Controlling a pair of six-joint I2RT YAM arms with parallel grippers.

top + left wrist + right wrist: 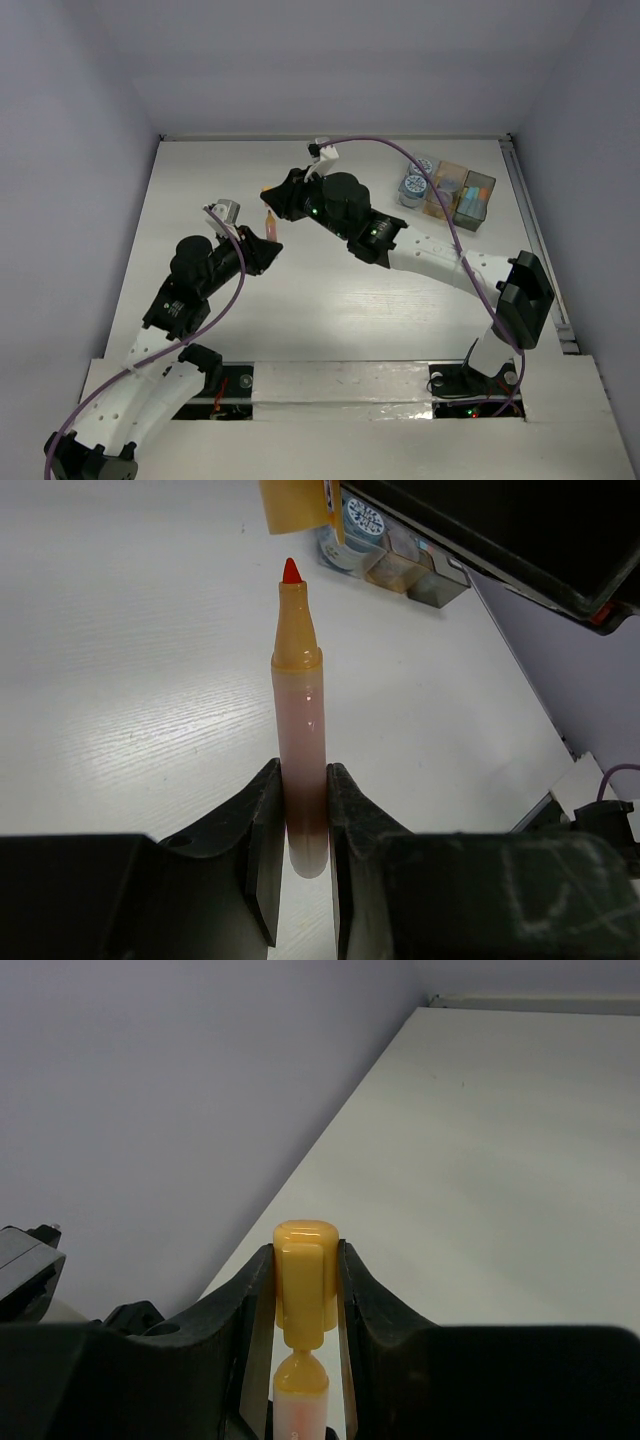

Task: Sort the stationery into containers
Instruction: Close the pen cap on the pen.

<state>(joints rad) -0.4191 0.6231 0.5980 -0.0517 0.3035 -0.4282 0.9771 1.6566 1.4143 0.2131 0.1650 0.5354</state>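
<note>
My left gripper [266, 247] [302, 780] is shut on the pale lower barrel of an orange marker [270, 224] [300, 740], which is uncapped with its red tip showing. My right gripper [271, 193] [305, 1285] is shut on the marker's yellow-orange cap [305, 1275] [295, 505], held just off the tip and in line with it. The amber box [445, 190] [398, 568] and the smoky grey box [474, 198] [440, 586] stand side by side at the back right. Two blue-white patterned rolls [413, 187] [358, 525] sit against the amber box's left side.
The white table [330, 300] is walled by grey panels on the left, back and right. The right arm [430, 255] stretches across the table's middle from its base at the near right. A purple cable [450, 215] arcs over that arm.
</note>
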